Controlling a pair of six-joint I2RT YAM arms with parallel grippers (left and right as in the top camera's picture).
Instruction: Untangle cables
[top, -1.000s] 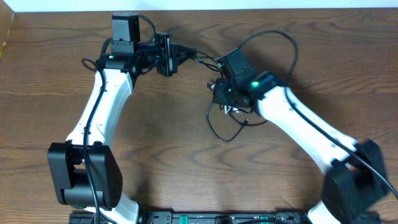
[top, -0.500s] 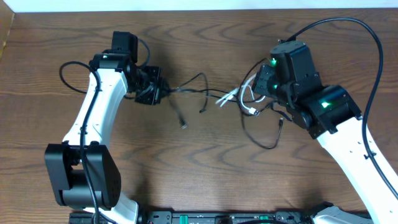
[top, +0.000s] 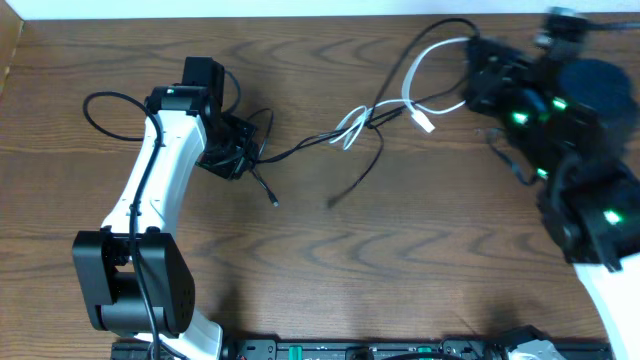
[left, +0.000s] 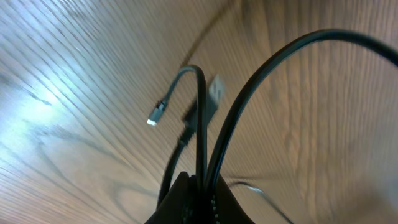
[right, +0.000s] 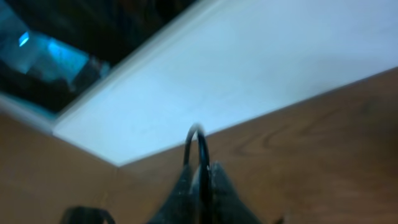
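The black cable (top: 300, 148) stretches from my left gripper (top: 232, 152) across the table to a small crossing (top: 357, 124), where the white cable (top: 408, 72) meets it. Past the crossing it runs on toward my right gripper (top: 480, 88). The white cable arcs up to the far right, and its plug (top: 425, 122) hangs near the middle. Two black ends (top: 275, 203) (top: 331, 203) hang loose above the wood. My left gripper (left: 202, 185) is shut on the black cable (left: 199, 118). Blurred and raised, my right gripper (right: 200, 173) pinches a black cable (right: 200, 146).
A thicker black arm wire (top: 100, 105) loops out to the left of the left arm. A white strip (top: 300, 8) runs beyond the table's far edge. The right arm's bulk (top: 590, 160) fills the right side, and the left arm's base (top: 130, 285) stands at the front.
My right arm has swung up and away to the far right, drawing the bundle out into a long line. The left gripper has shifted slightly left, still holding the black cable.
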